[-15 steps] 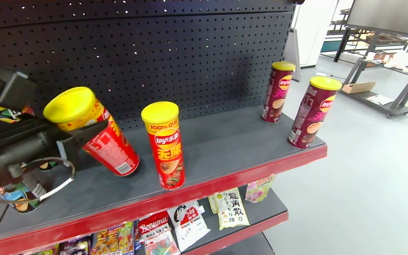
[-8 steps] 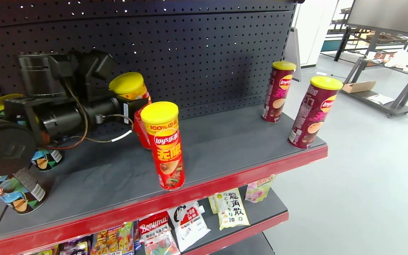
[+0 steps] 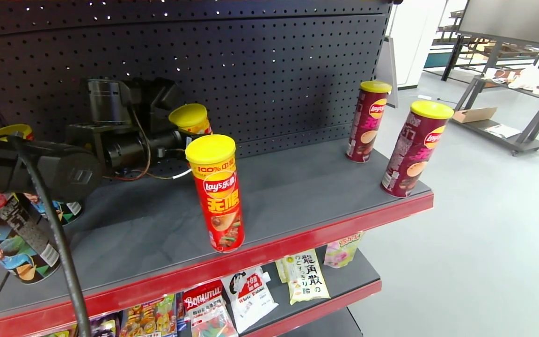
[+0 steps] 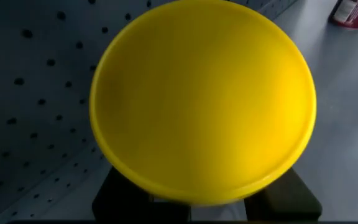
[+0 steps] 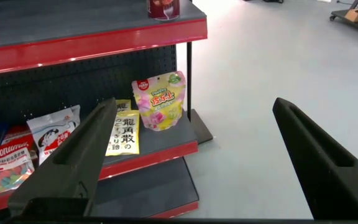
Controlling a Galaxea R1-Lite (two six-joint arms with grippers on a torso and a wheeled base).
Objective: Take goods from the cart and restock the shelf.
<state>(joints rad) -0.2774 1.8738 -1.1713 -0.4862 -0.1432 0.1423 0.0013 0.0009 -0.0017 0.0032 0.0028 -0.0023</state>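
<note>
**Yellow lids on red and maroon, against black and grey**

The front can is red with a yellow lid and a yellow band under it. The held can has the same plain yellow lid. The back maroon can and the edge maroon can have duller yellow lids. The shelf is dark grey with a red front lip. The pegboard is black, dotted with rows of small holes. The left pincer and the right pincer are black. The patterned can mixes black, teal and orange shapes.
</note>
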